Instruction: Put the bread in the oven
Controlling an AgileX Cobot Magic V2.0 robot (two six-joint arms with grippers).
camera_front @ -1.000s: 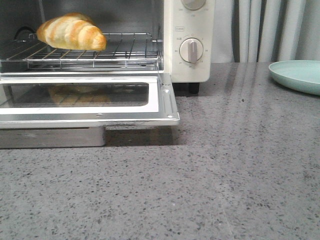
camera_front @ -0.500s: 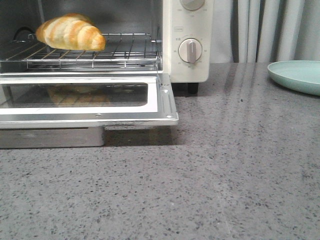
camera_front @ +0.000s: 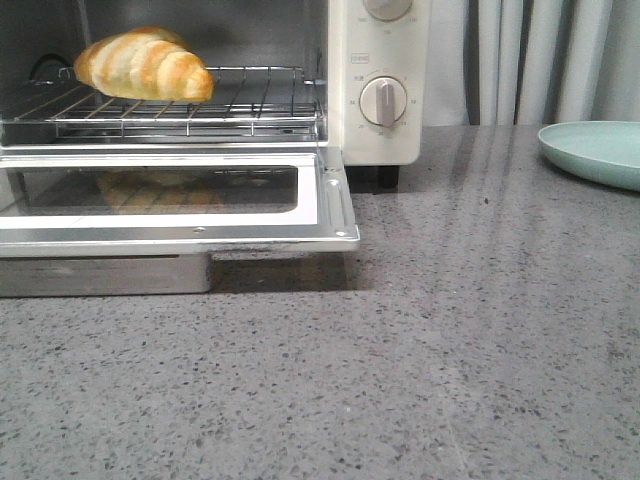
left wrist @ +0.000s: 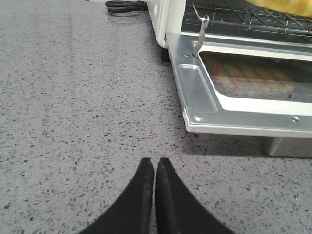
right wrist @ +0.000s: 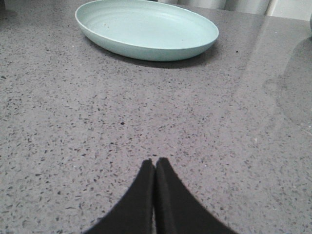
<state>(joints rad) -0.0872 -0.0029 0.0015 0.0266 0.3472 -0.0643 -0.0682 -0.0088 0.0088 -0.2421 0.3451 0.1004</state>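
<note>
My left gripper [left wrist: 154,165] and right gripper [right wrist: 155,165] hover low over the counter [camera_front: 450,350], fingers pressed together, holding nothing. At upper left of the front view, the bread [camera_front: 142,64] lies on the rack in the open oven [camera_front: 375,125].

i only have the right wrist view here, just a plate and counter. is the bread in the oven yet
Observer: Yes. The bread lies on the wire rack inside the oven.
Operator: door shut?
Observer: No, the oven door hangs open, dropped flat toward the counter.
Operator: what's my left gripper doing
Observer: The left gripper is shut and empty, over bare counter near the door's corner.
Operator: and the right one, i can't place it
Observer: The right gripper is shut too, and neither arm shows in the front view; the plate sits at the counter's far right.
</note>
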